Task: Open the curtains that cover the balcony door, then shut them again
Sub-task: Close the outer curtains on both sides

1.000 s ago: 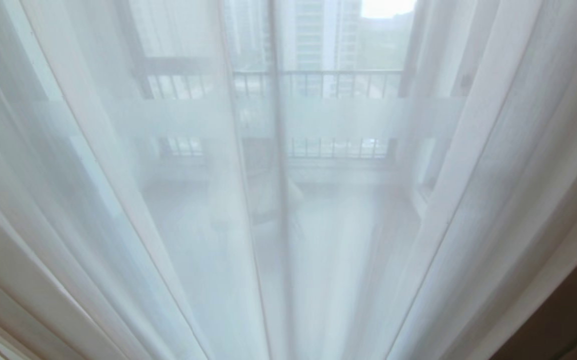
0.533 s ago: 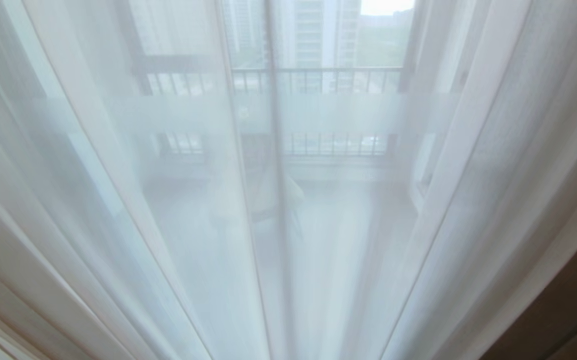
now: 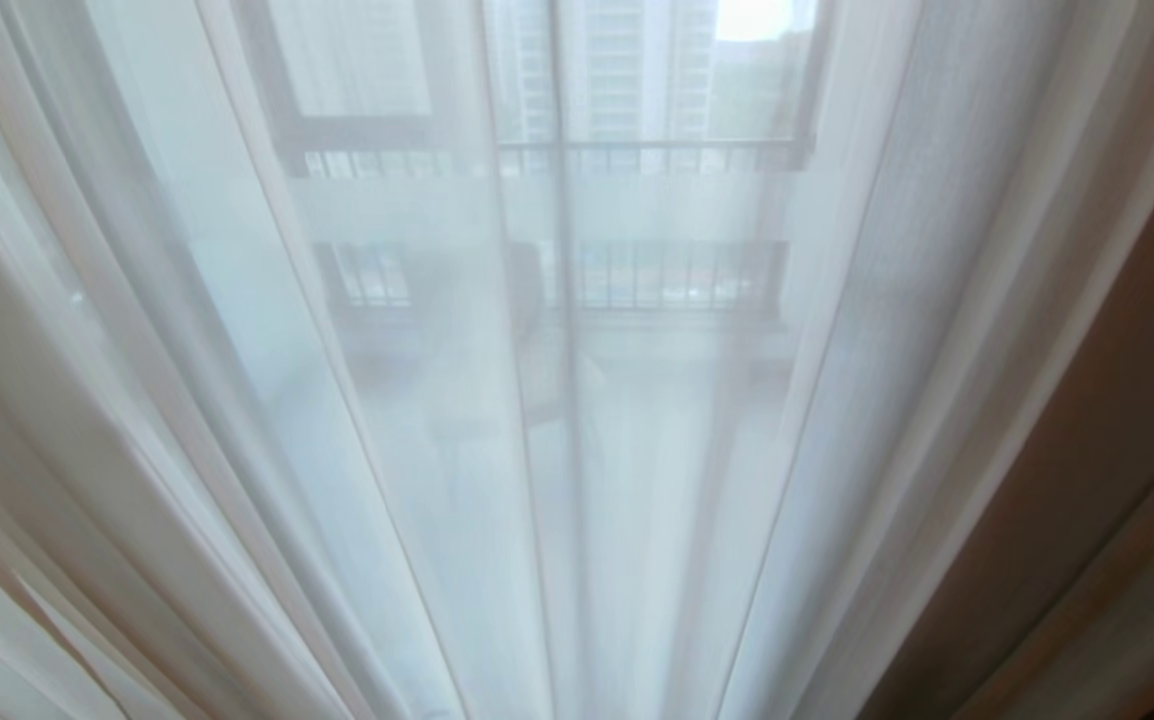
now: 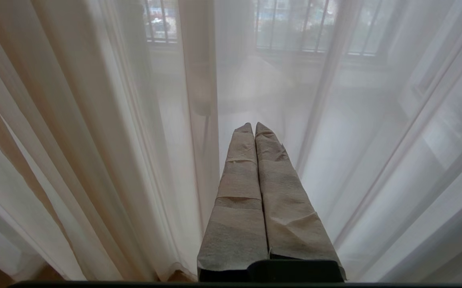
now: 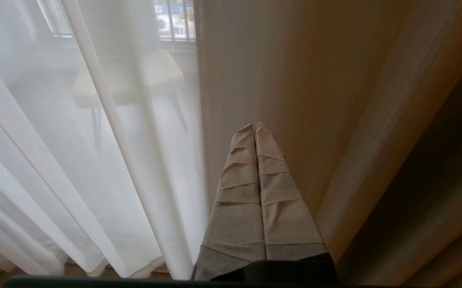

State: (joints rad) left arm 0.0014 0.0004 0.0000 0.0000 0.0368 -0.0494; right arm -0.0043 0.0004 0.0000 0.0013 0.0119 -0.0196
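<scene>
- We face the sheer curtain (image 3: 577, 450), which hangs drawn across the whole of the balcony door (image 3: 557, 150); the door's dark frame and frosted band show only as soft shapes through the cloth.
- At the right side of the head view hangs the thick beige curtain (image 3: 1087, 430), gathered beside the sheer layer. In the right wrist view this heavier drape (image 5: 295, 80) stands just ahead of the fingers, its edge meeting the white sheer.
- Our left gripper (image 4: 254, 127) has its padded fingers pressed together with nothing between them, pointing at the sheer folds.
- Our right gripper (image 5: 254, 127) is likewise closed and empty, aimed at the seam where thick and thin layers meet.
- We judge the sheer to be very light, limp and slippery: it will bunch and slide, not push as a sheet. A pleat's vertical edge looks the best hold, pinched, or swept sideways with the closed fingers.
- The beige drape should be heavier and grippier, and will drag more; its leading edge is the place to take it.
- No containers are in view.
- Neither layer has been opened yet, so we judge the task to be at its very start.
</scene>
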